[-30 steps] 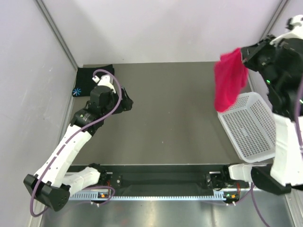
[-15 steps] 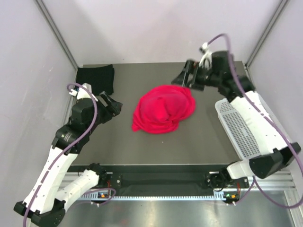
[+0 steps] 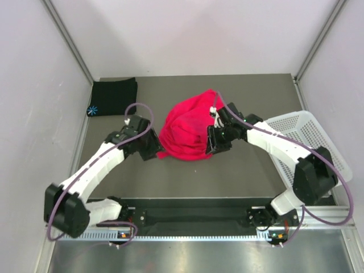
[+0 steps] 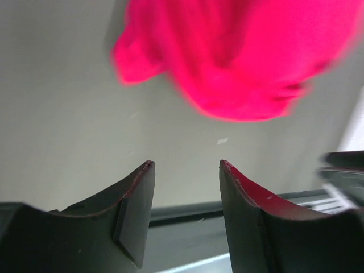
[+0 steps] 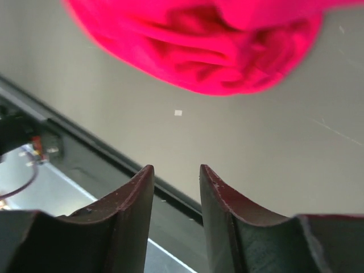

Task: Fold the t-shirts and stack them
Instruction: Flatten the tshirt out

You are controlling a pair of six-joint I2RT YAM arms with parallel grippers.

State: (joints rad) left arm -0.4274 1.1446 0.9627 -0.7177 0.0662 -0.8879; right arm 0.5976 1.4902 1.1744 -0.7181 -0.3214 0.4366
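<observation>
The red-pink t-shirt [image 3: 190,128] lies in a loose, crumpled heap near the middle of the grey counter [image 3: 256,96]. It is plain and bright, bunched into soft rolls and creases, with a small flap sticking out at its near-left edge. It is not spread flat or folded.

The black t-shirt [image 3: 114,95] sits well apart in the far-left corner of the counter. It is a neat, flat rectangle with a small light-blue starburst mark [image 3: 92,109] at its near-left corner.

The left pincer [image 3: 153,149] is low at the near-left edge of the red heap. Its wrist view shows the fingers apart with only bare counter between them and the cloth, somewhat blurred, just beyond the tips. The right pincer [image 3: 216,142] is at the heap's near-right edge. Its fingers stand a narrow gap apart and hold nothing, and the rumpled cloth lies past the tips.

A white perforated basket [image 3: 310,136] rests at the right side of the counter.
</observation>
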